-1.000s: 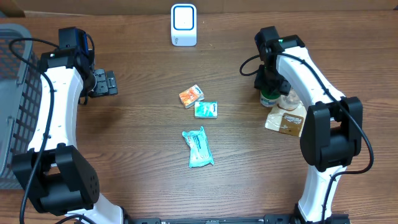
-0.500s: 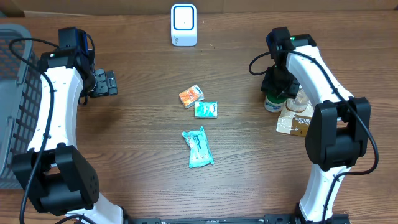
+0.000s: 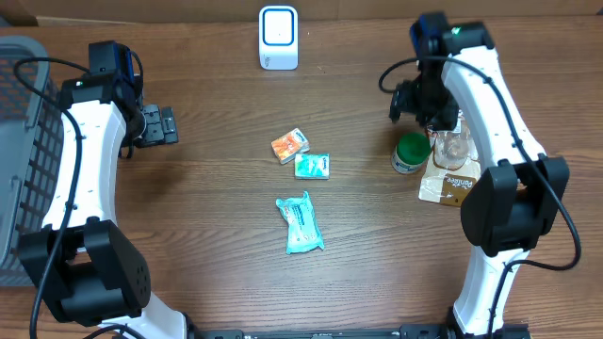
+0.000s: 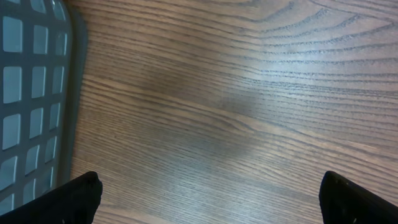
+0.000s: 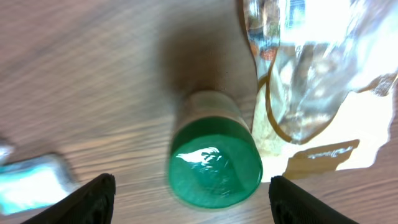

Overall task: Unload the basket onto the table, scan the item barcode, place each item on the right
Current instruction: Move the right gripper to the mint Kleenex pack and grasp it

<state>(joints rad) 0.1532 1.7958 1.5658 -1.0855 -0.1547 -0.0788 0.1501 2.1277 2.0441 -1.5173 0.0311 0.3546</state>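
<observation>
A small jar with a green lid (image 3: 410, 153) stands upright on the table beside a brown and white packet. My right gripper (image 3: 426, 102) hovers above and just behind the jar, open, with both fingers clear of the lid. In the right wrist view the green lid (image 5: 216, 169) lies between the black fingertips (image 5: 96, 199) without touching them. The white barcode scanner (image 3: 278, 38) stands at the back centre. My left gripper (image 3: 160, 124) is open over bare wood at the left, its gap (image 4: 208, 196) holding nothing.
An orange packet (image 3: 289, 144), a small teal packet (image 3: 312, 166) and a longer teal pouch (image 3: 300, 223) lie mid-table. A brown and white packet (image 3: 448, 184) with a clear window lies beside the jar. A grey mesh basket (image 3: 24, 141) fills the left edge, next to the left gripper.
The right gripper carried the jar a little to the right, then opened, let it go and rose away towards the back. The left arm has not moved.
</observation>
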